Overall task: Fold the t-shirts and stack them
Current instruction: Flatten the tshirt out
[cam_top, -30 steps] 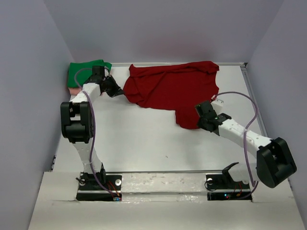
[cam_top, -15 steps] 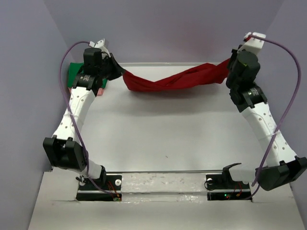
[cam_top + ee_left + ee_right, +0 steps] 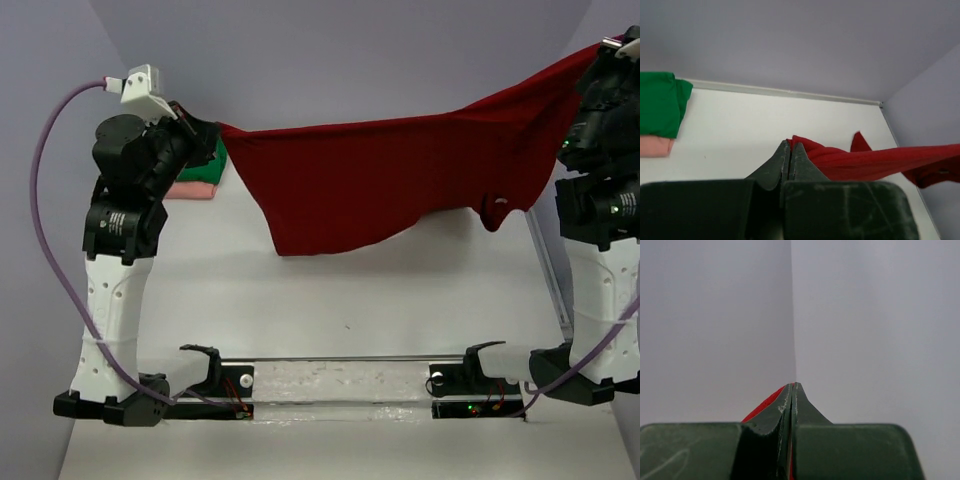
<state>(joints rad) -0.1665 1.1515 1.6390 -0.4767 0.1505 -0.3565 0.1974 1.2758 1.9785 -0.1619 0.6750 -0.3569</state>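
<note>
Above the near white surface (image 3: 340,290) the dark red t-shirt (image 3: 370,180) hangs spread in the air, the left end effector (image 3: 790,145) at ten o'clock and the right end effector (image 3: 792,386) at two o'clock each clamped on its edge, and farther back at ten o'clock the green t-shirt (image 3: 657,102) lies on the pink t-shirt (image 3: 652,145).

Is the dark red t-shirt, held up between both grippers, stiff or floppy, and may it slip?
Probably very floppy: the dark red t-shirt sags between the left gripper and the right gripper, its lower edge hanging loose. Likely light, as two thin pinches carry it. It may slip, since each holds little cloth.
</note>
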